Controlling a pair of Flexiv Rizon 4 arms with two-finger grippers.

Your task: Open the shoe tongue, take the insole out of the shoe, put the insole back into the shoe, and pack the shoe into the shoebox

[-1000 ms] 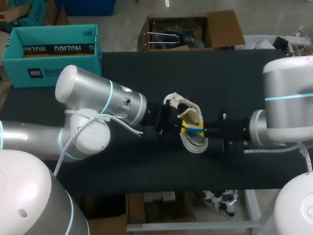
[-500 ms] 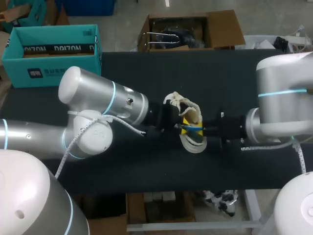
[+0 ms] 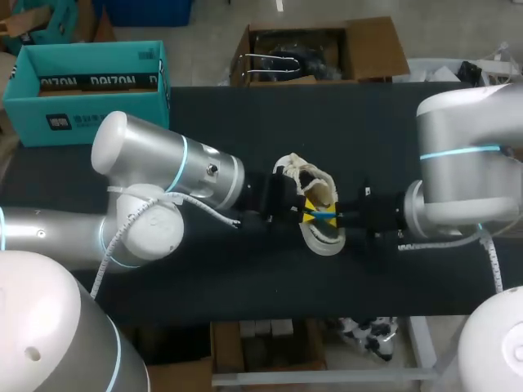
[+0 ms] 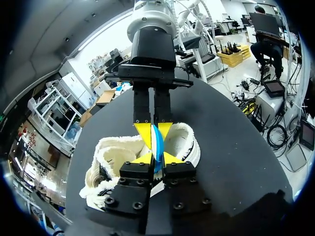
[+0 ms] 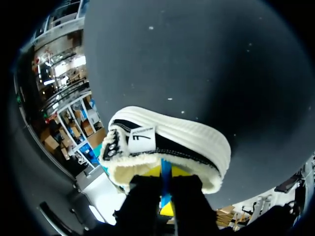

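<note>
Left wrist view, insole (image 4: 157,145) gripped in left pincer (image 4: 157,159), right pincer (image 4: 154,132), over shoe (image 4: 112,156)

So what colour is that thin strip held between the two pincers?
Bright blue. It is the insole, seen edge-on; the left wrist view shows it best.

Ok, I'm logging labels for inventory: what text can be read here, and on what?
Shoebox: white lettering on a dark inner band, which looks like "DOIZON", and a small mark on its front, too blurred to read.
Shoe label: a dark mark, not legible.
No other print shows on the table.
</note>
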